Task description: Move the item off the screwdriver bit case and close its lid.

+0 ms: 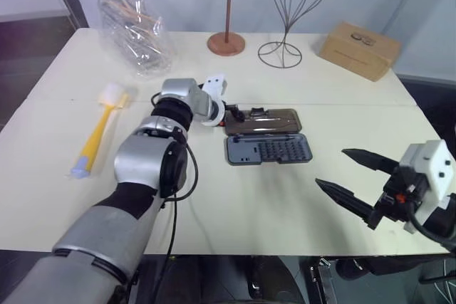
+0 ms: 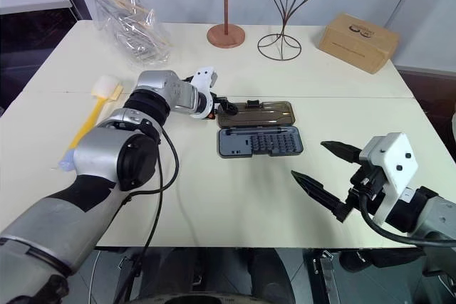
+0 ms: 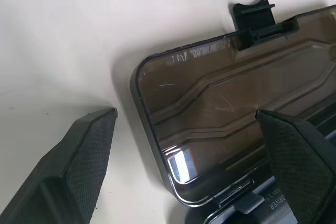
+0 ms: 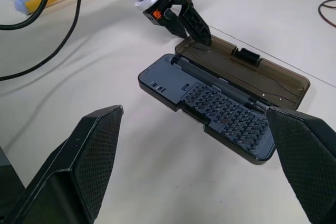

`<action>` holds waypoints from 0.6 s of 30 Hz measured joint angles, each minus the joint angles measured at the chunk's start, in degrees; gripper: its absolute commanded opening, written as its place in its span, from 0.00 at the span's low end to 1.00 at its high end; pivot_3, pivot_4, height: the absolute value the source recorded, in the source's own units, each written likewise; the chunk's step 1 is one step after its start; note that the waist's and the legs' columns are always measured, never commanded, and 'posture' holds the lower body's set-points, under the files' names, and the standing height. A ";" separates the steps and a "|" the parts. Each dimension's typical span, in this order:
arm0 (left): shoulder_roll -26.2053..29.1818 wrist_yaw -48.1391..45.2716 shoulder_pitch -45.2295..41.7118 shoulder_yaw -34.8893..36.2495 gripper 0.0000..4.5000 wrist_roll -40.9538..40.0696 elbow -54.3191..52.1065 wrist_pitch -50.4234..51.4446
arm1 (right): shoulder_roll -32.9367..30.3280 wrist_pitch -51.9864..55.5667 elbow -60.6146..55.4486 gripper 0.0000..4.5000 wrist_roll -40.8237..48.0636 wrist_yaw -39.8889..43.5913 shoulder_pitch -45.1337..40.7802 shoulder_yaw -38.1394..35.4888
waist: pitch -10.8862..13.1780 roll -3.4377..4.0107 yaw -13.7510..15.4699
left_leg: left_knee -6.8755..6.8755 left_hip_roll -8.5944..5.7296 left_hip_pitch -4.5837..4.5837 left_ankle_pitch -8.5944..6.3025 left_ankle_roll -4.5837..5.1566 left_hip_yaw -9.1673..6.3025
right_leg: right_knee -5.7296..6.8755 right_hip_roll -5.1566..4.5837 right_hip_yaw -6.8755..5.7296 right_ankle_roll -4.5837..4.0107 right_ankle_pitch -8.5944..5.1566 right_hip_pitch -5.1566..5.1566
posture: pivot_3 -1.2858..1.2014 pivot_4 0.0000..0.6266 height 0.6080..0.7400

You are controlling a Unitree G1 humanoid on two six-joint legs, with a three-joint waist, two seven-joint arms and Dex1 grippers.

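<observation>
The long slim yellow-handled brush [image 1: 100, 128] already lies on the white desk [image 1: 285, 197], well clear at nine o'clock of the flat dark grey screwdriver bit case [image 1: 268, 149]. Its translucent smoky-brown lid [image 1: 262, 120] lies folded back flat at twelve o'clock of the tray. The left hand [image 4: 191, 22], fingers spread and grasping nothing, sits at the lid's nine o'clock corner. The right hand [image 1: 354, 179] waits released at four o'clock of the case. The risk as I judge it: one finger may slide over the slick lid instead of under its edge, or shove the light, unbraced case across the desk.
</observation>
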 measured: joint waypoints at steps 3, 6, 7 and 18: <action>0.80 -0.03 -0.16 0.37 0.99 -0.70 -0.15 0.12 | 0.01 -0.09 0.00 1.00 -0.31 -0.13 0.00 0.17 | 0.00 0.00 -0.09 | 0.00 0.00 0.00 0.00 0.00 -0.01 | 0.00 0.01 0.00 0.00 0.00 0.00 | 0.52 0.24 0.98; 1.10 -0.14 -1.22 0.77 0.99 -1.34 -0.59 0.41 | 0.03 -0.23 0.00 1.00 -0.53 -0.19 0.01 0.33 | 0.00 -0.01 -0.01 | 0.00 0.00 -0.01 0.00 -0.01 0.00 | 0.00 0.00 0.00 0.00 0.00 0.00 | 0.52 0.24 0.98; 1.13 -0.06 -1.65 0.51 0.99 -1.29 -0.64 0.99 | 0.06 -0.29 0.00 1.00 -0.66 -0.22 0.01 0.48 | 0.00 -0.01 0.00 | 0.00 -0.01 -0.02 0.00 -0.01 0.00 | -0.01 0.00 0.00 0.00 0.00 0.00 | 0.52 0.24 0.98; -1.54 3.25 0.35 -4.89 0.94 3.33 -0.98 -0.53 | 1.46 -1.12 -0.19 1.00 -2.21 -1.20 0.23 2.58 | -0.03 0.04 0.12 | 0.00 -0.07 0.15 0.01 -0.02 -0.01 | -0.01 -0.06 0.00 0.00 0.00 0.17 | 0.52 0.24 0.98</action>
